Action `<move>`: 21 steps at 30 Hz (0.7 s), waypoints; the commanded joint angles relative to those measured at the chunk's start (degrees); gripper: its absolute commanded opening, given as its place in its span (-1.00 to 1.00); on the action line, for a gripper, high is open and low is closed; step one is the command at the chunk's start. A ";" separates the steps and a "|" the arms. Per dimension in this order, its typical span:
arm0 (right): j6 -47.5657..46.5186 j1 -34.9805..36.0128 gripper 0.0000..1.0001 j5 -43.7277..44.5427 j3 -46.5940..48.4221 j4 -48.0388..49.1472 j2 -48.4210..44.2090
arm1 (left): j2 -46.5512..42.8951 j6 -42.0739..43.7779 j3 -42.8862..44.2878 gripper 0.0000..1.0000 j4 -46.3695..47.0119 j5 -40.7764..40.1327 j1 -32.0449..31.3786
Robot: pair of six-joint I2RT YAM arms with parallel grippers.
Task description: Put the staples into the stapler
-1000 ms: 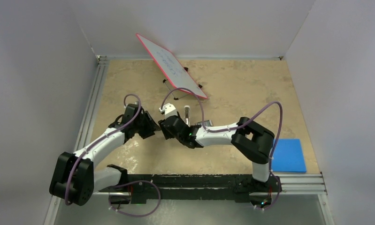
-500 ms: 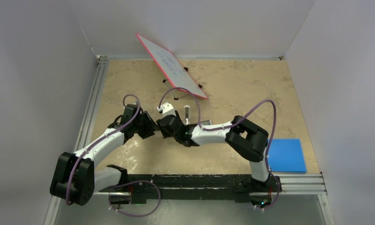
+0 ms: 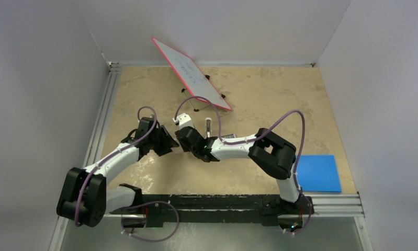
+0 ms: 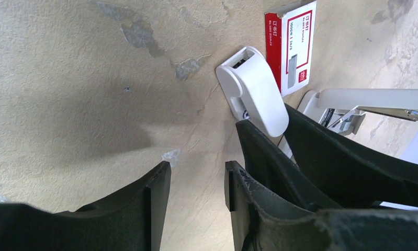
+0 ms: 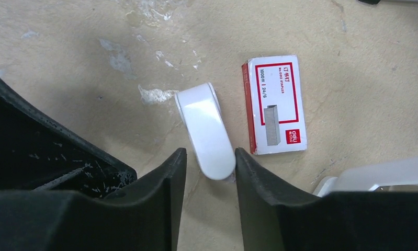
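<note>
White plastic staple remover lies flat on the beige table [image 5: 65, 52], long axis running 11 to 5 in the right wrist view. The right gripper [image 5: 210, 159] straddles its 5 o'clock end, one finger each side. A sliver of table shows on the 9 o'clock side and the 3 o'clock finger looks about touching. Can't tell if it's pinching or just bracketing.

Box of the staples [image 5: 274, 104] is red and white, label up, flat on the table at 3 o'clock of the staple remover. It's just beside and roughly parallel, with a thin strip of table between. Nothing touches it.

The left gripper [image 4: 195, 170] sits low over bare table at 7 o'clock of the staple remover in its own view, fingers parted, nothing between them. Same view shows the right arm's black fingers [image 4: 269, 151] around the staple remover's end.

There's a white plastic stapler [image 4: 374, 98] with metal bits at 4 o'clock of the box.

In the top view both grippers are nose to nose mid-table, and I can't pick out the staple remover or box. Red-framed whiteboard [image 3: 191, 76] stands tilted at 12 o'clock. Blue pad [image 3: 317, 172] is at 4 o'clock, well apart.
</note>
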 commanded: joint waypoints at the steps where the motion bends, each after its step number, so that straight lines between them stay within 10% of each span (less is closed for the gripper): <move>1: 0.52 -0.26 -0.26 0.70 1.60 -0.79 -1.33 | 0.10 1.07 -0.06 -0.16 1.98 0.72 0.51; 11: 4.60 -0.22 -0.68 1.97 1.90 -4.30 -2.82 | 1.94 2.36 -0.72 -0.16 4.44 4.59 0.56; 21: 17.92 -0.15 -0.63 -1.51 1.85 -16.08 -6.85 | 2.84 2.91 -3.96 -0.04 10.87 11.08 0.50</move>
